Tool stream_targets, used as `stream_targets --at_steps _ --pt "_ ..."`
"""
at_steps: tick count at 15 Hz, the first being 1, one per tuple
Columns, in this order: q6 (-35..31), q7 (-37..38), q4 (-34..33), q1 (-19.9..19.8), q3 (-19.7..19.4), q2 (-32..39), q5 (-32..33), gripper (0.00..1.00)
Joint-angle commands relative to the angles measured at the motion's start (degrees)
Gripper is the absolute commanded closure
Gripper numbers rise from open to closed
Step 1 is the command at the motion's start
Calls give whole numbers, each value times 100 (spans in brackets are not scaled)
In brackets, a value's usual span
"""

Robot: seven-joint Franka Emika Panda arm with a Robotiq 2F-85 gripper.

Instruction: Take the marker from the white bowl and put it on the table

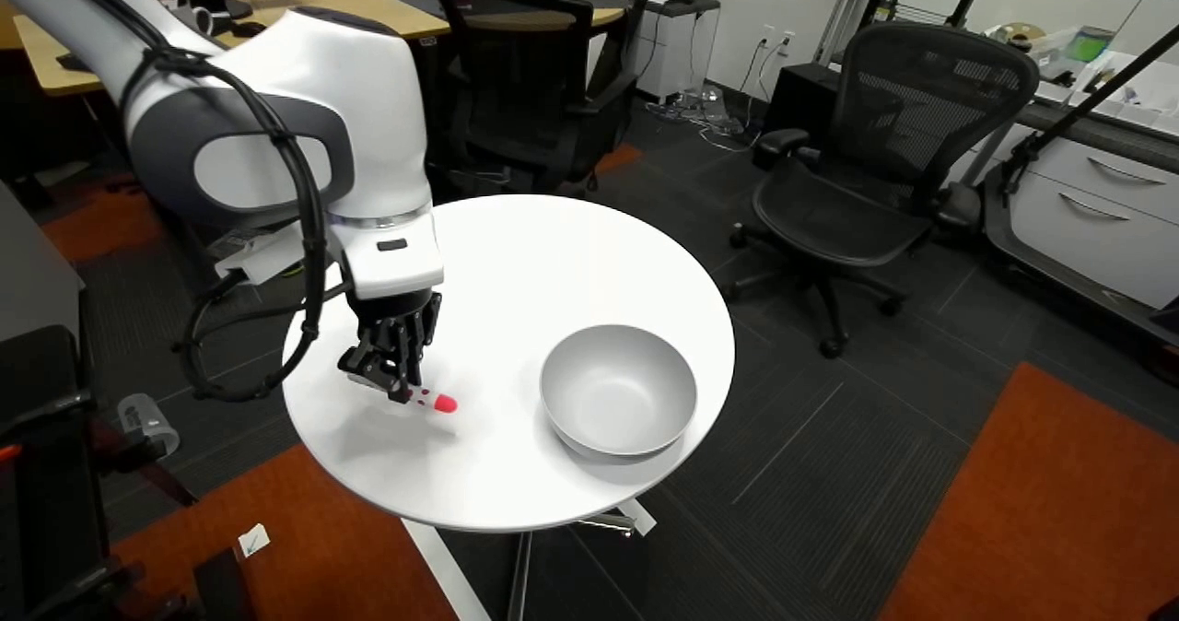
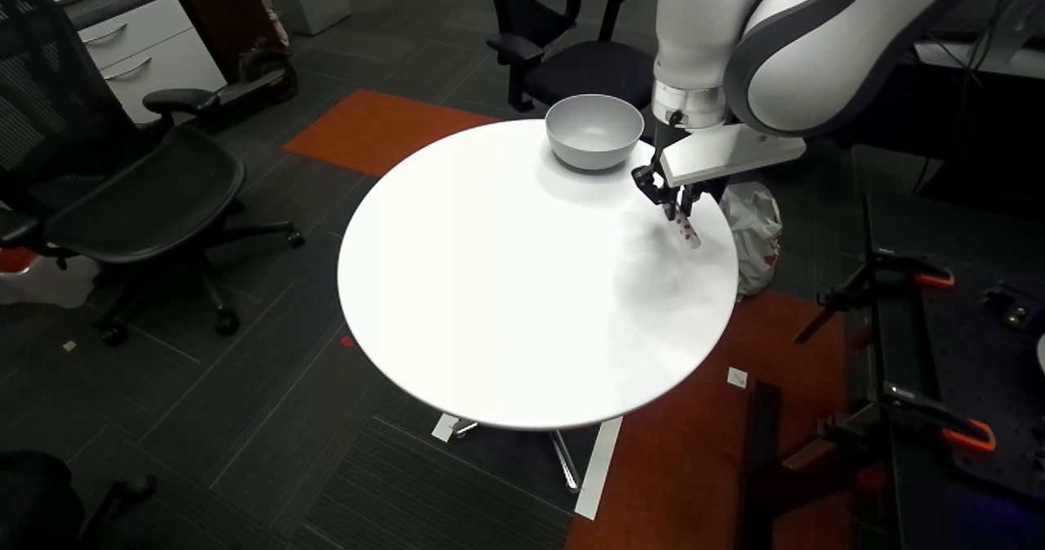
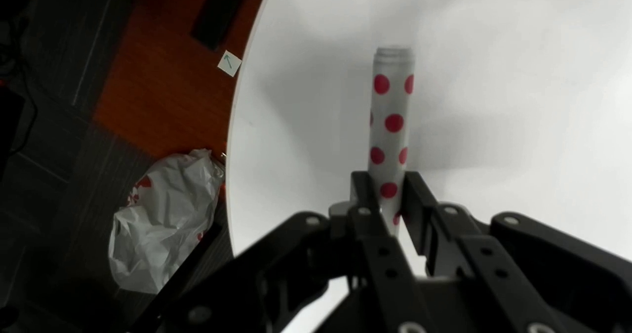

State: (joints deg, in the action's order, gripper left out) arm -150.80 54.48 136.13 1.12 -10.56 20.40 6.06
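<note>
Spotted marker [image 3: 391,120] clear of bowl [image 1: 617,391], set-down to come

The hand [image 3: 388,186] is closed around the marker, gripping its sides, and holds it over the surface [image 1: 507,474], well apart from the bowl. The marker seems to hang just above that surface, not yet resting there. Taking it out looks done; what remains, in my judgement, is lowering it there and letting go.

Tool [image 1: 409,391] holding marker [image 1: 427,397] above table [image 1: 553,257], bowl [image 1: 617,404] apart
</note>
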Motion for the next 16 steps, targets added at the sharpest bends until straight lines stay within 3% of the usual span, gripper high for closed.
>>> stream_targets --at_steps 1,2,9,16 --pt "-75 122 -96 154 -124 116 -16 55" --pt "-74 126 -100 165 -133 125 -17 54" --pt "13 104 83 200 -229 -229 -10 4" --pt "234 80 169 53 -459 -1003 162 0"
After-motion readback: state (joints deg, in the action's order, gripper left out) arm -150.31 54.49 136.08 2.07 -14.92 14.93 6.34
